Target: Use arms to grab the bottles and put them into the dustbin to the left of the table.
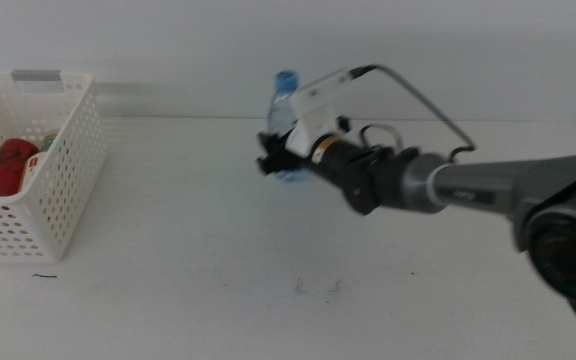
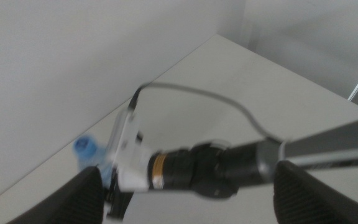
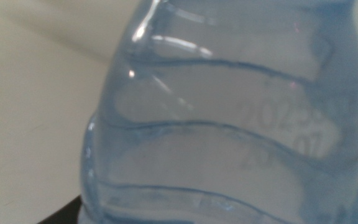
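The clear water bottle [image 1: 284,100] with a blue cap stands upright near the back middle of the white table [image 1: 198,270]. My right gripper [image 1: 274,160] reaches in from the right and sits at the bottle's lower half. In the right wrist view the ribbed bottle [image 3: 229,124] fills nearly the whole picture. The white perforated dustbin [image 1: 68,190] is at the left edge, and a red can [image 1: 3,168] lies inside it. My left gripper [image 2: 188,183] is open and empty, out of the middle view. From above it looks down on the right arm and the bottle's blue cap [image 2: 86,148].
A black cable [image 1: 423,95] arches over the right arm's wrist. The table's back edge meets a white wall just behind the bottle. A few faint dark marks [image 1: 313,288] lie on the tabletop toward the front.
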{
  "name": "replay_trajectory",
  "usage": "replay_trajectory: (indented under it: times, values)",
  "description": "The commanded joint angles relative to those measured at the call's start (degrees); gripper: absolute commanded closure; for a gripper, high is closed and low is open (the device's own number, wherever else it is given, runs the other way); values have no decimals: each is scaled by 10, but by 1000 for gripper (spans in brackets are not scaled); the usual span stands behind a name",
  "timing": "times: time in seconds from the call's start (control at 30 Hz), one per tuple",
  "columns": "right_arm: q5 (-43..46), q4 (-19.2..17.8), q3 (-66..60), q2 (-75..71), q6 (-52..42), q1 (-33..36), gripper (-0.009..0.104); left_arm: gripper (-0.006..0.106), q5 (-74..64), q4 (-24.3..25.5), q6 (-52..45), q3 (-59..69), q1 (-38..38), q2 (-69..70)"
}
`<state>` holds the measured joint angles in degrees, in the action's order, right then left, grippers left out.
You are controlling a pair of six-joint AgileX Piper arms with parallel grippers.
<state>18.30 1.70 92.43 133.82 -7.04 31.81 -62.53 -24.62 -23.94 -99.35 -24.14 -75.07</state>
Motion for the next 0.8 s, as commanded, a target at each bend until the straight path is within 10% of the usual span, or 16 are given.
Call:
replay_trajectory:
  times: [0.0,0.2,0.43,0.77]
  values:
    - [23,-3,22,13,0,14,98,7,8,-3,0,-4,-3,0]
    - [39,1,30,54,0,24,87,7,8,-3,0,-4,-3,0]
    - [27,2,30,54,54,24,2,7,9,-3,0,-4,-3,0]
    - [19,2,30,51,62,30,9,7,21,4,0,-4,-3,0]
